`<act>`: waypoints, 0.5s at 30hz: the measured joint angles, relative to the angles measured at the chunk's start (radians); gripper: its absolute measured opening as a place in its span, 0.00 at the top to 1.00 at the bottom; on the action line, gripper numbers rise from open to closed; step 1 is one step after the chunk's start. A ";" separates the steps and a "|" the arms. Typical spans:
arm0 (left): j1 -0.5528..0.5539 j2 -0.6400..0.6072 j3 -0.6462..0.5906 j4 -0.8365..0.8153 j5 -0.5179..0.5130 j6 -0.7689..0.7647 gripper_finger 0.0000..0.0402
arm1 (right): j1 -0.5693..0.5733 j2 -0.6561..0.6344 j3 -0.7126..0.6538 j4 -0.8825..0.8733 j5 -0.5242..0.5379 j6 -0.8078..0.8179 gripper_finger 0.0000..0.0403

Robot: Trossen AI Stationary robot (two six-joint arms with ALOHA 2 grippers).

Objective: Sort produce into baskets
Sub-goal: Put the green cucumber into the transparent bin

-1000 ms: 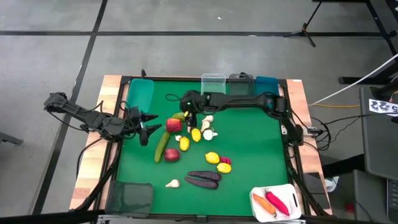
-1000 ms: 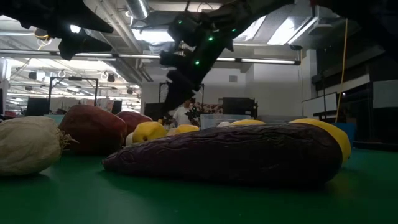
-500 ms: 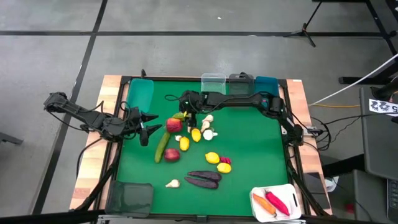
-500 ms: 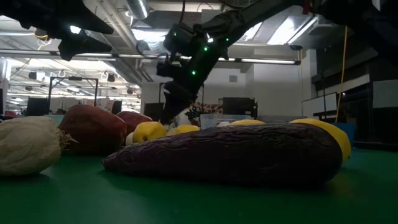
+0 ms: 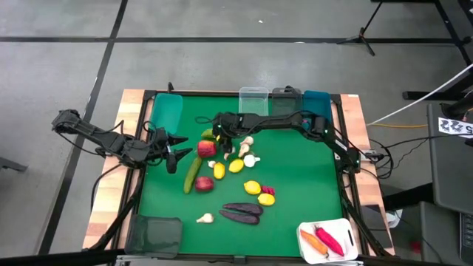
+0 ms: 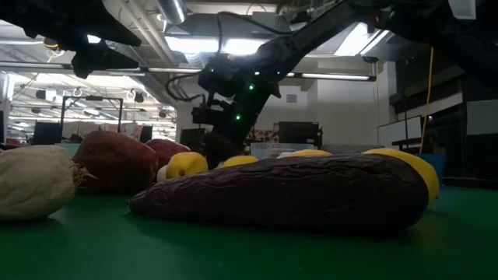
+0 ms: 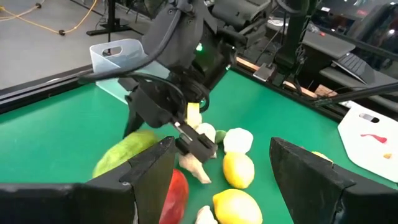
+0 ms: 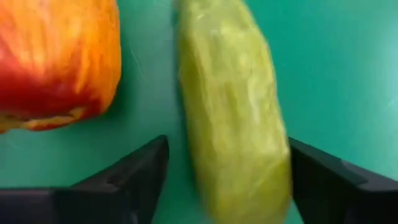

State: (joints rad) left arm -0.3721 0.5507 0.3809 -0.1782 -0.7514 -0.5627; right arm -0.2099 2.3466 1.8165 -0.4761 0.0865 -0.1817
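Note:
My right gripper (image 5: 216, 131) is open and low over a small green cucumber (image 8: 233, 106), one finger on each side of it, beside a red apple (image 8: 56, 62). The cucumber lies on the green mat next to that apple (image 5: 207, 148). Lemons (image 5: 235, 164), garlic bulbs (image 5: 251, 158), a long cucumber (image 5: 192, 171), a second apple (image 5: 204, 184) and eggplants (image 5: 240, 212) lie around. My left gripper (image 5: 176, 151) is open and empty at the table's left. Its wrist view shows my right gripper (image 7: 180, 124) over the produce. My right gripper comes from above, pointing down, its open fingers (image 8: 140, 177) across the small cucumber's length (image 8: 249, 155). A gap shows on the apple side. I cannot tell whether the other finger (image 8: 323, 180) touches the cucumber, which lies on the mat.
Along the far edge stand a teal bin (image 5: 166, 111), a clear bin (image 5: 253, 94), a dark grey bin (image 5: 287, 97) and a teal bin (image 5: 318, 99). A dark grey bin (image 5: 155, 233) is near left. A white bin (image 5: 304, 230), near right, holds a carrot and a red pepper.
My right gripper has gone down, toward the small cucumber by the apple. One lemon near it has shifted a little.

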 joint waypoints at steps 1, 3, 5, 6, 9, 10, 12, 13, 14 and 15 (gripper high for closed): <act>0.000 0.000 0.000 -0.001 0.000 0.000 0.36 | 0.000 0.002 0.007 -0.010 -0.002 0.000 0.37; 0.000 0.000 0.000 -0.001 0.000 0.000 0.36 | 0.000 0.002 0.013 -0.024 -0.006 -0.002 0.47; 0.000 0.000 0.000 -0.001 0.000 0.000 0.36 | 0.001 0.003 0.017 -0.026 -0.008 -0.002 0.57; 0.000 0.000 0.000 -0.001 0.000 -0.003 0.36 | 0.001 0.004 0.023 -0.032 -0.008 -0.002 0.61; 0.000 0.000 0.000 -0.001 0.000 -0.012 0.36 | 0.001 0.006 0.051 -0.055 -0.008 -0.002 0.65; 0.000 0.000 0.000 -0.001 0.000 -0.012 0.36 | 0.001 0.006 0.059 -0.060 -0.008 -0.002 0.65; 0.000 0.000 0.000 -0.001 0.000 -0.012 0.36 | 0.000 0.006 0.072 -0.063 -0.007 -0.002 0.65; 0.000 0.000 0.000 -0.001 0.000 -0.012 0.36 | 0.000 0.006 0.081 -0.081 -0.007 -0.002 0.65; 0.000 0.000 0.000 -0.001 0.000 -0.013 0.36 | 0.000 0.006 0.092 -0.105 -0.007 -0.002 0.65; 0.000 0.000 0.000 -0.002 0.000 -0.013 0.36 | 0.000 0.006 0.104 -0.123 -0.008 -0.001 0.65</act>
State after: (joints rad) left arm -0.3721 0.5507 0.3809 -0.1802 -0.7513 -0.5755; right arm -0.2100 2.3524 1.9206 -0.5993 0.0790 -0.1829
